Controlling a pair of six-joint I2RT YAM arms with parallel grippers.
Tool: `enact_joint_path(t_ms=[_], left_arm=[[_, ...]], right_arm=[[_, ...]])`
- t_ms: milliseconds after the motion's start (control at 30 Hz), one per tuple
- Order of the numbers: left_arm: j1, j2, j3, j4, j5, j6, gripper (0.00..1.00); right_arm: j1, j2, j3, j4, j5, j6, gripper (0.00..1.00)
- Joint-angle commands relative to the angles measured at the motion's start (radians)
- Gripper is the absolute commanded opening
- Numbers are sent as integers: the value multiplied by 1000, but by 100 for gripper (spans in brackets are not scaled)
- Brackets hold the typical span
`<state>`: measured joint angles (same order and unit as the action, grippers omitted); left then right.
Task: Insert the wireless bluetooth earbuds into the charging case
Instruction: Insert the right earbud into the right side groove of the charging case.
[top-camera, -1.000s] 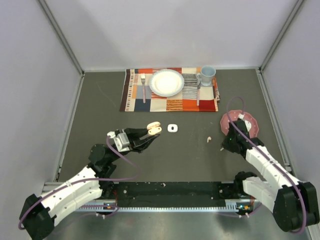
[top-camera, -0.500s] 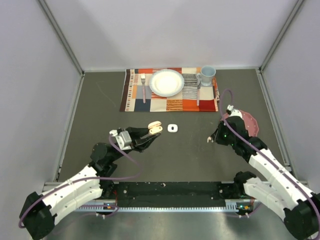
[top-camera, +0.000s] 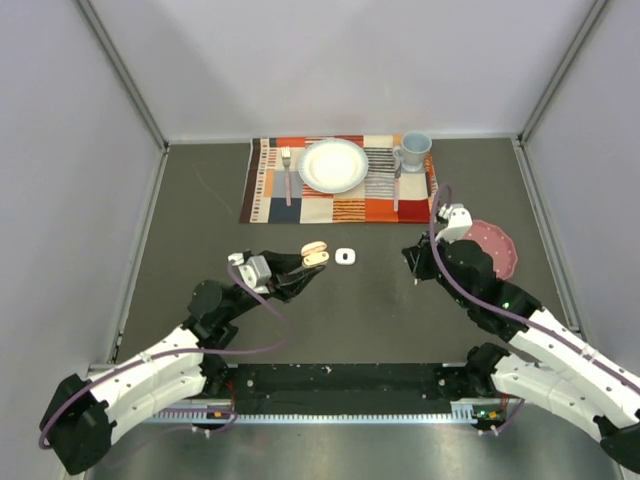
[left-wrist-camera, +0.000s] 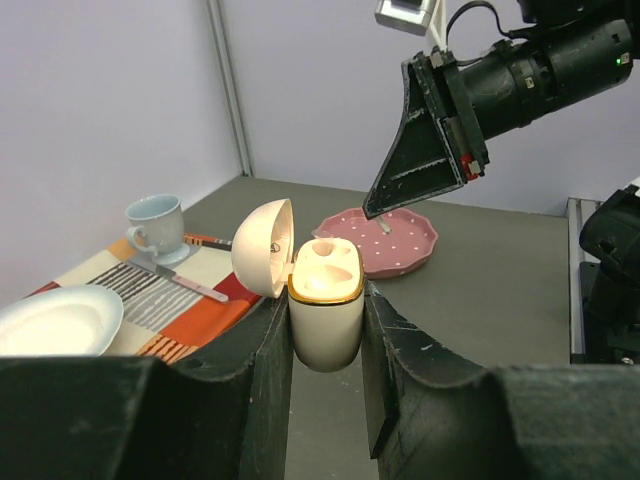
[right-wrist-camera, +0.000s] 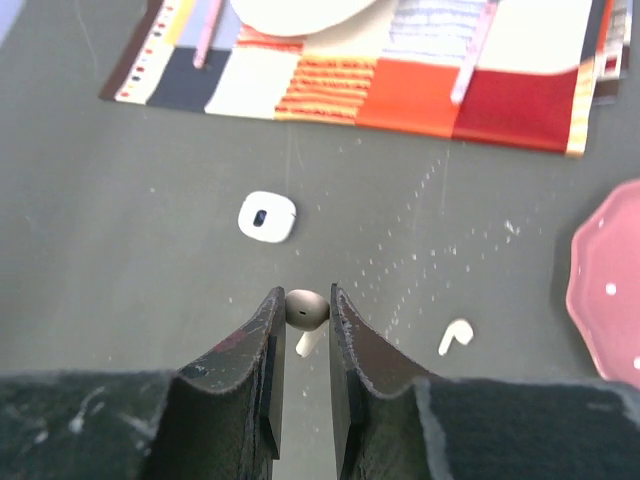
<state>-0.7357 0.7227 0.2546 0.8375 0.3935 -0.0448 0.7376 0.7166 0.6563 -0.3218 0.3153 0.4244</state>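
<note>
My left gripper (top-camera: 305, 262) is shut on an open cream charging case (left-wrist-camera: 325, 300) with a gold rim. It holds the case upright above the table, lid (left-wrist-camera: 262, 247) swung back. My right gripper (top-camera: 412, 260) is shut on a white earbud (right-wrist-camera: 306, 310), head between the fingertips and stem hanging down. In the left wrist view the right gripper (left-wrist-camera: 375, 208) hovers just beyond and to the right of the case. A second earbud (right-wrist-camera: 456, 336) lies on the table to the right.
A small white rounded-square case (top-camera: 346, 257) lies between the two grippers. A pink dotted plate (top-camera: 495, 245) sits at the right. A striped placemat (top-camera: 340, 205) at the back holds a white plate (top-camera: 333, 165), cutlery and a blue cup (top-camera: 414, 150).
My right gripper has swung left from beside the pink plate toward the table's middle, risen, and now holds an earbud. My left gripper has stayed almost still with the case.
</note>
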Motion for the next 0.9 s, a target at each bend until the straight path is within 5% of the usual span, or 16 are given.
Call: enact_joint_path(t_ms=[0,367,867], left_arm=[[-2,-5,46,61,-24,-26,0],[-1,18,57,57,-22,-44,0],[-1,38,58,69,8,-41,0]], right_arm=[[88,-16,49,174,100,-87,0],[417,27,-1,652,343,-369,0],[591,211,71,906,223,-535,0]])
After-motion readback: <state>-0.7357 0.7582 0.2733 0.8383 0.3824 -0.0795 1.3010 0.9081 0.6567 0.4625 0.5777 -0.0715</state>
